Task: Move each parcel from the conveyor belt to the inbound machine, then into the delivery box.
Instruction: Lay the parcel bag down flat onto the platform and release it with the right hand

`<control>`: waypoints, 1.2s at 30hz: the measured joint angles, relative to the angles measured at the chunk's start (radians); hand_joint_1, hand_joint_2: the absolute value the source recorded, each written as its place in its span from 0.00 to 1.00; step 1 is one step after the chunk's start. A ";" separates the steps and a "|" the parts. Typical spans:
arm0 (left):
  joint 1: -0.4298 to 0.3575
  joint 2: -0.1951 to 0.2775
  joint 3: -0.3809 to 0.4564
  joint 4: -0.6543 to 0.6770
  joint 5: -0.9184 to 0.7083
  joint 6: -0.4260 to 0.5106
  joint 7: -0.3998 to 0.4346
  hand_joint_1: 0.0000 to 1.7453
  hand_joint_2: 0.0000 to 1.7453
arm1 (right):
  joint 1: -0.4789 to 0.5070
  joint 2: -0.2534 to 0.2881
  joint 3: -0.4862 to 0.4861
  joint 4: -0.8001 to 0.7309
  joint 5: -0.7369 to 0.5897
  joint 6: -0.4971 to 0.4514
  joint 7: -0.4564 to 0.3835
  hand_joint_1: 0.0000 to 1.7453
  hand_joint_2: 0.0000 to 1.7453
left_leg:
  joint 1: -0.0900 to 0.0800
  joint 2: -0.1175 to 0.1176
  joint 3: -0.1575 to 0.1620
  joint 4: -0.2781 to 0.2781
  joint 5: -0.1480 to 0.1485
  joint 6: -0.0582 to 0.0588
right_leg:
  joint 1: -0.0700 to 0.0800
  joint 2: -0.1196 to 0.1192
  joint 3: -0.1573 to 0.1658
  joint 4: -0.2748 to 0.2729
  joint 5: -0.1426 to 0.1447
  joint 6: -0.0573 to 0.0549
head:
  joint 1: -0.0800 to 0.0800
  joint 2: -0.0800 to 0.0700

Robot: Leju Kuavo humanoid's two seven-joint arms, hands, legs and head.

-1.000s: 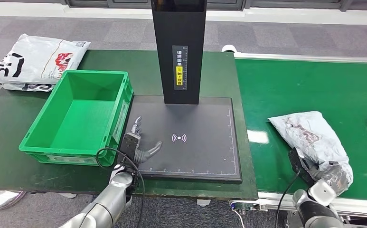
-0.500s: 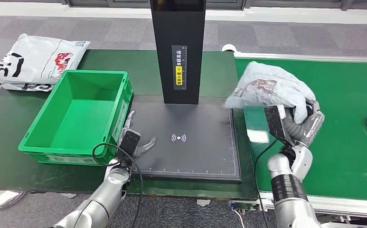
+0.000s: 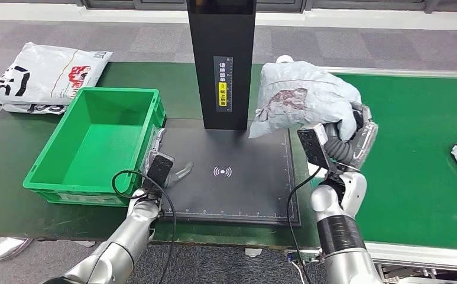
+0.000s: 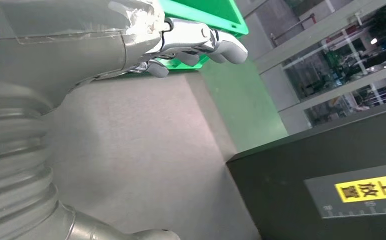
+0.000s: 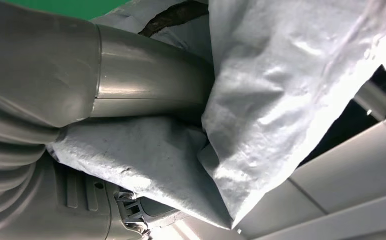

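grey carpet floor (image 3: 356, 41), dark green table (image 3: 13, 171)

Crate (image 3: 96, 142) placed left of scanner plate (image 3: 237, 177), touching it. Column (image 3: 222, 62) set at plate's rear. Conveyor belt (image 3: 415, 154) right of plate. 1 parcel (image 3: 305, 94) held above plate's right rear corner; another bag (image 3: 42, 74) behind crate.

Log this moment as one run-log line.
right hand: holds grey parcel above scanner pad | left hand: open | green box: empty
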 joint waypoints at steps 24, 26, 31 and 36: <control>-0.043 0.024 0.059 -0.024 0.159 -0.024 -0.074 0.00 1.00 | -0.027 -0.058 0.620 0.261 -0.123 0.603 0.325 0.00 1.00 | 0.001 0.001 0.000 0.000 0.000 0.000 | 0.000 0.001 0.000 0.000 0.001 -0.001 | 0.000 0.000; -0.040 0.024 0.064 -0.037 0.173 -0.020 -0.083 0.00 1.00 | -0.029 -0.066 0.627 0.264 -0.135 0.604 0.311 0.00 1.00 | 0.001 0.001 0.000 0.000 0.000 0.000 | 0.001 0.001 0.000 0.000 0.001 -0.001 | 0.000 0.000; -0.028 0.024 0.066 -0.065 0.190 -0.016 -0.091 0.00 1.00 | -0.039 -0.076 0.629 0.257 -0.179 0.595 0.281 0.00 1.00 | 0.001 0.002 0.000 0.000 0.000 0.000 | 0.001 0.001 0.000 0.000 0.001 -0.002 | 0.000 0.000; -0.017 0.024 0.067 -0.086 0.202 0.001 -0.100 0.00 1.00 | -0.036 -0.082 0.625 0.225 -0.224 0.526 0.242 0.00 1.00 | 0.001 0.002 0.000 0.000 0.000 0.000 | 0.001 0.001 0.000 0.000 0.001 -0.002 | 0.000 0.000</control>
